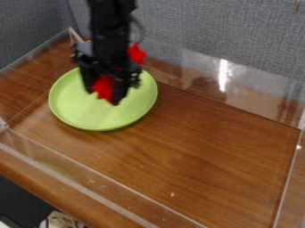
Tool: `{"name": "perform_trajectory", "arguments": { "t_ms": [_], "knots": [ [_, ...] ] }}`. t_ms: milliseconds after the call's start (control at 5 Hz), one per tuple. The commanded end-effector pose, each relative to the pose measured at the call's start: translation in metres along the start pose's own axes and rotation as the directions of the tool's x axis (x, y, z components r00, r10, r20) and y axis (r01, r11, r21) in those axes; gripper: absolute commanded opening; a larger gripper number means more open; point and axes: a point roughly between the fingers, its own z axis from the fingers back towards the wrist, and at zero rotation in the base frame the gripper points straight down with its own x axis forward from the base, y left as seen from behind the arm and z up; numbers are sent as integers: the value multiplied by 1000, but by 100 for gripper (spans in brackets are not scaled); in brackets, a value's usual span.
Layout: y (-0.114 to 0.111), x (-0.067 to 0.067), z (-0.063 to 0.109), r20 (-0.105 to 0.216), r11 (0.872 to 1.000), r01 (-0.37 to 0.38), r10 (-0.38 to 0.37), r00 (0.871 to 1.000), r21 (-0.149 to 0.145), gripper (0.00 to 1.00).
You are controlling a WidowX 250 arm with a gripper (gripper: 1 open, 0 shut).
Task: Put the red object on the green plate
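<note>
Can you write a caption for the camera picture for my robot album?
Robot gripper holding the red object over the green plate on a wooden table.

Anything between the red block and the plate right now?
Nothing visible. The gripper is shut on the red block and holds it above the green plate; the plate's surface is bare where it shows.

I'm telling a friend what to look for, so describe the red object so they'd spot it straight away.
Start at the wooden table with clear walls and find the round lime-green plate near its back left. Above the plate hangs the black gripper, shut on the red object, a small bar. It is the only bright red thing among brown, green and black.
</note>
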Motion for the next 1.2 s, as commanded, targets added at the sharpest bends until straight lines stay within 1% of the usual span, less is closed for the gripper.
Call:
{"name": "perform_trajectory", "arguments": {
  "t_ms": [0, 200, 400, 600, 800, 1000],
  "knots": [
    [3, 15, -4, 54, 1000, -10, 12, 998, -27, 0],
    [-3, 20, -15, 49, 999, -8, 10, 999, -51, 0],
    [0, 30, -24, 51, 998, -17, 20, 999, -56, 0],
    [2, 33, -25, 50, 998, -25, 29, 998, -65, 100],
    [5, 36, -26, 53, 997, -36, 39, 998, -67, 100],
    [7, 37, -33, 46, 997, -43, 46, 998, -64, 100]
  ]
}}
